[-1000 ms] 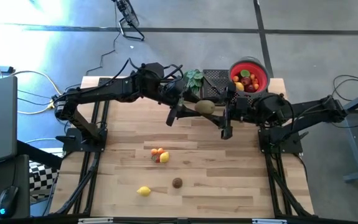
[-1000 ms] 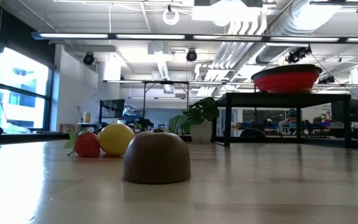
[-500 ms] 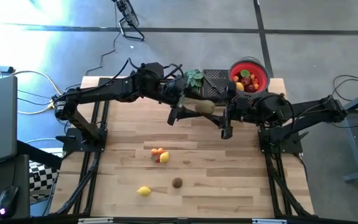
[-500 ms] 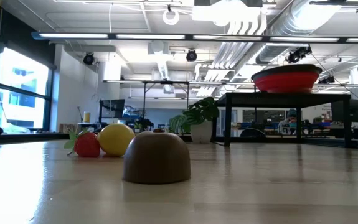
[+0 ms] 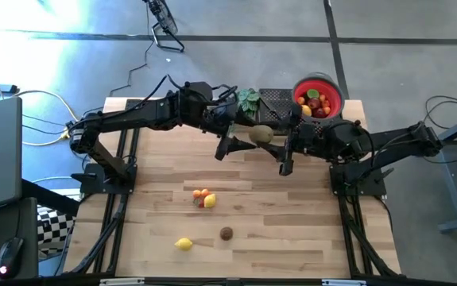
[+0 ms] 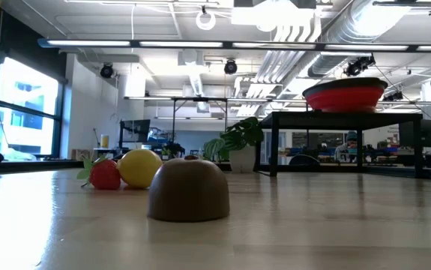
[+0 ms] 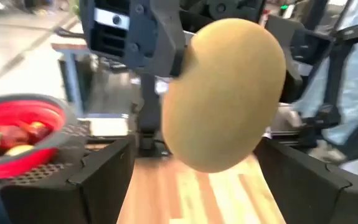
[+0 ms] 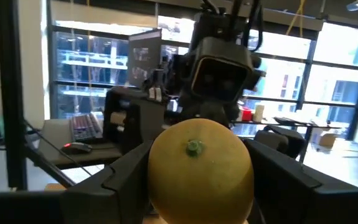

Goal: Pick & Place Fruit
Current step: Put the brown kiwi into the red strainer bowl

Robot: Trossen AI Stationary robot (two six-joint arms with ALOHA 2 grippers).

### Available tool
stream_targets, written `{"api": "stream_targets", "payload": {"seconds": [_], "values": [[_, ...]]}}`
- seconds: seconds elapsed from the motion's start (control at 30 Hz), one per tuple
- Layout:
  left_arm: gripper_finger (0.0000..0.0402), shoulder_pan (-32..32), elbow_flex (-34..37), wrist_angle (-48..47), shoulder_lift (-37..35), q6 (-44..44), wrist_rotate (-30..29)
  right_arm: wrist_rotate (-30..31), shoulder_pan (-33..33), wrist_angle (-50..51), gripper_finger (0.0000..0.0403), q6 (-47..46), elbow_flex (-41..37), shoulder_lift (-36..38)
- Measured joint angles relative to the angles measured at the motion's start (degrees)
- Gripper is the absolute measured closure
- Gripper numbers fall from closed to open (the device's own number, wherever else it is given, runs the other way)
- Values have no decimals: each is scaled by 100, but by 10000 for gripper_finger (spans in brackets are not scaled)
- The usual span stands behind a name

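Above the upper middle of the worktop [image 5: 164, 171] in the high view, a large olive-tan fruit [image 5: 261, 135] hangs between the two arms. It is smooth, egg-shaped and matt, with a small green stem dot on the end facing the right wrist camera. The right tool [image 8: 194, 186] is clamped on it, one dark finger [image 8: 126, 171] against each flank. The left tool [image 7: 194, 171] stands apart, its fingers [image 7: 101, 177] wide on either side of the fruit and clear of its skin. To the upper right of centre, a red bowl [image 5: 327, 86] sits on a dark rack [image 5: 274, 102] and holds a heap of red, yellow and green fruit; a leafy plant [image 5: 249, 100] is just beside the rack. Lower on the worktop, left of centre, a small cluster [image 5: 203, 198] of orange, red and yellow pieces lies touching. Below it, well apart, lie a lemon [image 5: 183, 244] and a brown half-dome [image 5: 226, 233], which in the low view looms in the foreground.
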State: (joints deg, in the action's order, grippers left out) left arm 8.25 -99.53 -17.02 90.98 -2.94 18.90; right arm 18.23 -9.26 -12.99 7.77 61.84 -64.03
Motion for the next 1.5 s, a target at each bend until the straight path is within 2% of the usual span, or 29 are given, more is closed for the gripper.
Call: {"api": "stream_targets", "payload": {"seconds": [0.2, 0.4, 0.5, 0.6, 0.83, 1.03, 1.2, 1.33, 1.5], "values": [[75, -23, -2, -22, -58, 353, -314, 512, 2, 343, 174, 8, 0, 53], [75, -70, 0, -215, -173, 566, -468, 1361, 0, 823, 174, 148, 0, 234], [75, -77, 0, -381, -255, 557, -724, 1874, 4, 1117, 174, 140, 0, 366], [75, -114, 205, -275, -459, 570, -788, 2406, 6, 1484, 174, 15, 0, 548], [75, -156, 1437, 218, -1351, 533, -874, 3074, 215, 1835, 174, -197, 0, 859], [75, -151, 3009, 1419, -2313, 386, -962, 3653, 647, 2255, 174, -311, 2, 919], [75, -153, 4120, 2135, -3040, 225, -963, 3731, 1217, 2775, 174, -837, 2, 821], [75, -153, 4715, 2560, -3394, 92, -950, 3740, 1756, 3162, 174, -1318, 7, 725], [75, -153, 4989, 2757, -3494, -33, -943, 3665, 2407, 3680, 174, -1871, 2, 500]]}}
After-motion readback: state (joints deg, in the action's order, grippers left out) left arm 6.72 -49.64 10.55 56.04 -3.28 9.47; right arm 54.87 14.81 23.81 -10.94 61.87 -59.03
